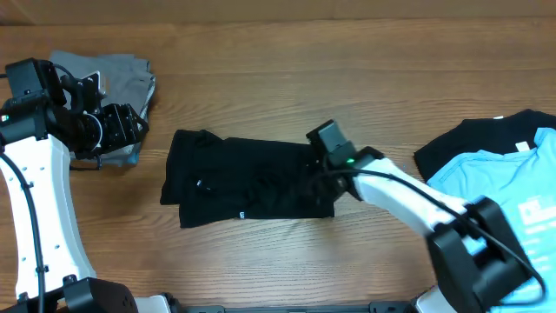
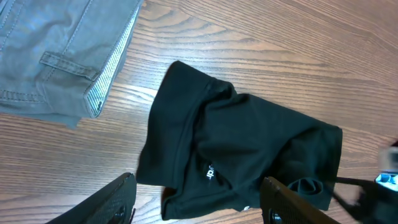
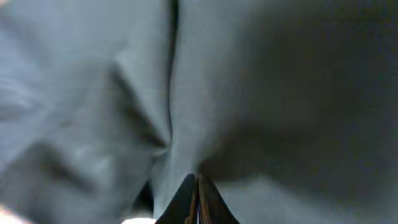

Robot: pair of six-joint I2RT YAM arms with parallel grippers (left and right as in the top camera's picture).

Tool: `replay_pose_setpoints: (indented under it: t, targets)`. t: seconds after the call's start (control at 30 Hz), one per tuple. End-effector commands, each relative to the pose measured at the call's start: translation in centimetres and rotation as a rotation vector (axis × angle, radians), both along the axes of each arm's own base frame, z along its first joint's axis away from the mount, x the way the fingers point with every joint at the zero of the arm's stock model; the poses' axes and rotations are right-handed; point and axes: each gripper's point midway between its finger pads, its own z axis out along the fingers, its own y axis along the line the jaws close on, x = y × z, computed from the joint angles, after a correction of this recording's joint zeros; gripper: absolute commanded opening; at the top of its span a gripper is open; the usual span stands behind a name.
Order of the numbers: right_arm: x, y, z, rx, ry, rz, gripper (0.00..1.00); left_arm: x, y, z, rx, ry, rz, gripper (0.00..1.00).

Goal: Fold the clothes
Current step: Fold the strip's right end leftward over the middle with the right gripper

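Well, off to my left a folded grey garment (image 1: pixel 122 74) lies at the far corner of the desk (image 1: pixel 287 52). At my right a light blue white-printed T-shirt (image 1: pixel 495 174) lies on top of a second black garment (image 1: pixel 456 143). Neither pile touches the piece in the middle, and only bare wood lies between them.

The black T-shirt (image 1: pixel 243 178) lies rumpled and partly folded at the middle of the desk, with its small white label (image 1: pixel 241 214) near the front edge. My right pincer (image 3: pixel 198 200) is down on the shirt's right-hand end. Its jaws are shut tight and the bare tips meet, with no cloth nipped between them. My left pincer (image 2: pixel 199 208) hangs open and empty over the grey garment's near corner, apart from the black T-shirt.
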Motion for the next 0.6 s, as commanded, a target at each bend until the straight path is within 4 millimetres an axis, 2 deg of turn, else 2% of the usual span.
replay_pose_setpoints:
  t: [0.0, 0.03, 0.07, 0.13, 0.2, 0.27, 0.37, 0.5, 0.57]
  targets:
    - [0.2, 4.8, -0.3, 0.179, 0.025, 0.044, 0.04, -0.1, 0.0, 0.3, -0.002, -0.013, -0.009, 0.67]
    - [1.0, 5.8, 0.3, 0.222, -0.025, 0.07, 0.04, -0.1, 0.0, 0.3, -0.002, -0.013, -0.009, 0.67]
    - [2.8, 7.3, 2.0, 0.288, -0.163, 0.136, 0.04, -0.1, 0.0, 0.3, -0.002, -0.013, -0.009, 0.67]
    - [4.3, 8.9, 4.8, 0.379, -0.289, 0.189, 0.04, -0.2, 0.0, 0.2, -0.002, -0.012, -0.009, 0.67]
    - [4.7, 9.4, 6.7, 0.438, -0.329, 0.212, 0.04, -0.3, -0.1, 0.2, -0.004, -0.007, -0.009, 0.67]
    - [4.2, 9.8, 7.9, 0.485, -0.353, 0.291, 0.05, -0.3, -0.1, 0.2, -0.004, -0.007, -0.009, 0.67]
    - [2.6, 9.0, 6.6, 0.464, -0.252, 0.305, 0.06, -0.2, -0.1, 0.2, -0.003, -0.01, -0.009, 0.67]
    - [1.9, 5.8, 2.7, 0.254, -0.145, 0.205, 0.07, -0.2, -0.1, 0.2, -0.004, -0.009, -0.01, 0.67]
    - [1.5, 4.7, 1.6, 0.19, -0.116, 0.182, 0.08, -0.2, -0.1, 0.2, -0.004, -0.009, -0.01, 0.67]
